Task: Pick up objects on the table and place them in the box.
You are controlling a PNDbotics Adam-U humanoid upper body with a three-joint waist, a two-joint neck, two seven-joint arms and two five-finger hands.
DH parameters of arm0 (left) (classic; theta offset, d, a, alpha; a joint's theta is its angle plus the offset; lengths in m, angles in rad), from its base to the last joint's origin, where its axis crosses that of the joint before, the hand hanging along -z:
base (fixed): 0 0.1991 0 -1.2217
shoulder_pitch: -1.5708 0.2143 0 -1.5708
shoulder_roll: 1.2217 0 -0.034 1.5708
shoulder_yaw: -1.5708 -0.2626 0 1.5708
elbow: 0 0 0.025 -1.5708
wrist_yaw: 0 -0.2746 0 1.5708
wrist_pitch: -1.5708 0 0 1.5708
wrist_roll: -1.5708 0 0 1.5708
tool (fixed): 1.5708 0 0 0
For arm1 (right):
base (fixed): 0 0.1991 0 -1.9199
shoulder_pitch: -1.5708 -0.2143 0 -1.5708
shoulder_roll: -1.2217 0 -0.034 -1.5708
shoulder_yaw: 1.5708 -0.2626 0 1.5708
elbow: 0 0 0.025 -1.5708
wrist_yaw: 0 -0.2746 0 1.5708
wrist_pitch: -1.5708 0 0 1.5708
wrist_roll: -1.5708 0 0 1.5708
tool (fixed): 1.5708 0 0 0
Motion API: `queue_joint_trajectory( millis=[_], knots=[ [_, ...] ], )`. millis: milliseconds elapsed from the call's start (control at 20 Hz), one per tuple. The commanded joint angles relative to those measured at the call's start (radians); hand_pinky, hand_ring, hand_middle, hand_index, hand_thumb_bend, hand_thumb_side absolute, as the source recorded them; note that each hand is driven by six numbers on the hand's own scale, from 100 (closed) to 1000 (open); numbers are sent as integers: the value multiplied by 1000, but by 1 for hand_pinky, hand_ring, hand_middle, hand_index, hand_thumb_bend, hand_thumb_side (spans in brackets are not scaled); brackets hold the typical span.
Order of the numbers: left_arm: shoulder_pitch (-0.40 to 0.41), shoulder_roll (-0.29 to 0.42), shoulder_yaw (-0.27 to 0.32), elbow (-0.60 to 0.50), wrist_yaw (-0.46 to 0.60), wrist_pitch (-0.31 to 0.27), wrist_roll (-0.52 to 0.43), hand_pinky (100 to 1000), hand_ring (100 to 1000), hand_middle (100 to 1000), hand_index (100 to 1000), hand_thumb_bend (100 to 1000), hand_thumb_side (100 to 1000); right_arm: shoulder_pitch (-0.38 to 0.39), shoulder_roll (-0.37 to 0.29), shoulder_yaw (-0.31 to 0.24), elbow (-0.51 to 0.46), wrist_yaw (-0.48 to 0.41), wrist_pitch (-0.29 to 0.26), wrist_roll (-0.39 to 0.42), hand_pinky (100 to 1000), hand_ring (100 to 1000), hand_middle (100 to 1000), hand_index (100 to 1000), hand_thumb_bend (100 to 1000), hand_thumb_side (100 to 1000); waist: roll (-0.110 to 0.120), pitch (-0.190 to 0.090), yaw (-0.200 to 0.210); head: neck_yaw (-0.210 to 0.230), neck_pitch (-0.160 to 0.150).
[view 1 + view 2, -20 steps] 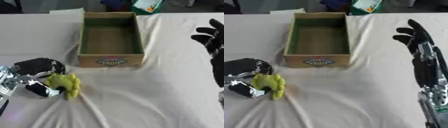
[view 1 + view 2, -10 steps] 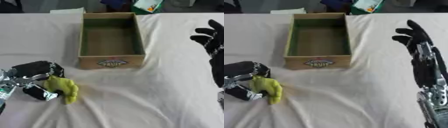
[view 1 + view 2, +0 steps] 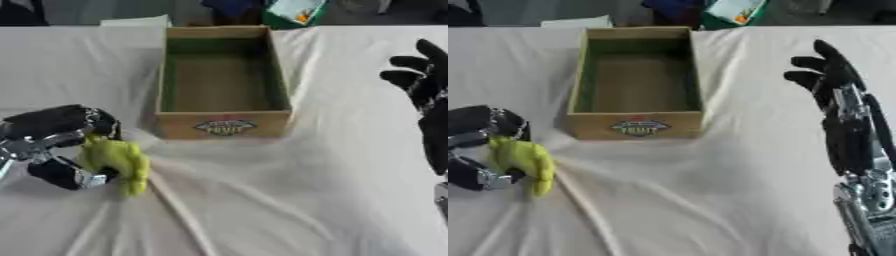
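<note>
1. At the left edge of the worktop (image 3: 262,200), the left hand (image 3: 54,145) is seen curled round a yellow-green toy (image 3: 114,161); the black fingers are wrapped over its top and near side, so the toy is held in that hand.

2. The toy is found low over the white cloth (image 3: 332,165), left of and nearer than the box; whether its lower end touches the cloth cannot be told. Its lumpy outline and hanging lower end suggest something soft and light, probably plush or rubbery; it is judged unlikely to break and likely to squash under the fingers.

3. Hold is best taken round the narrower end, where it is gripped now, not at the thick dangling end, which would be expected to bend and slip out. A soft surface should give little risk of sliding, though it may sag on release.

4. The box (image 3: 222,82), of wood or card with a label on its near wall, is seen in the middle, open at the top and with nothing visible inside. The cloth is rucked in folds in front of it.

5. At the right, the right hand (image 3: 829,75) is held upright with fingers straight and spread, and nothing is held in it.
</note>
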Motion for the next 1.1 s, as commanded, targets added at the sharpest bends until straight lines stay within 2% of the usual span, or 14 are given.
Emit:
queue_joint_trajectory(
  millis=[50,400,600,750,1100],
  knots=[
    [-30,44,46,-42,58,-207,-231,456,619,530,538,100,303,-9,-9,-10,-20,-3,-2,-4,892,766,776,971,100,1000,3,-18,-1,5,-2],
    [-79,55,93,-60,90,-177,-193,453,618,529,536,100,300,-14,-15,-6,-20,-6,-5,1,892,767,776,971,100,1000,6,-15,-12,17,-7],
    [-83,52,77,-49,88,-177,-205,484,653,560,609,100,279,-15,-17,-5,-20,-7,-6,1,892,767,775,972,100,1000,5,-10,-15,23,-11],
    [-81,48,68,-38,91,-181,-229,475,640,536,589,100,285,-16,-17,-6,-20,-8,-7,0,891,768,776,972,100,1000,4,-9,-15,28,-16],
    [-102,54,90,-48,121,-173,-221,459,626,525,566,100,288,-17,-16,-6,-20,-10,-9,-5,891,768,775,971,100,1000,2,-11,-19,37,-34]
  ],
)
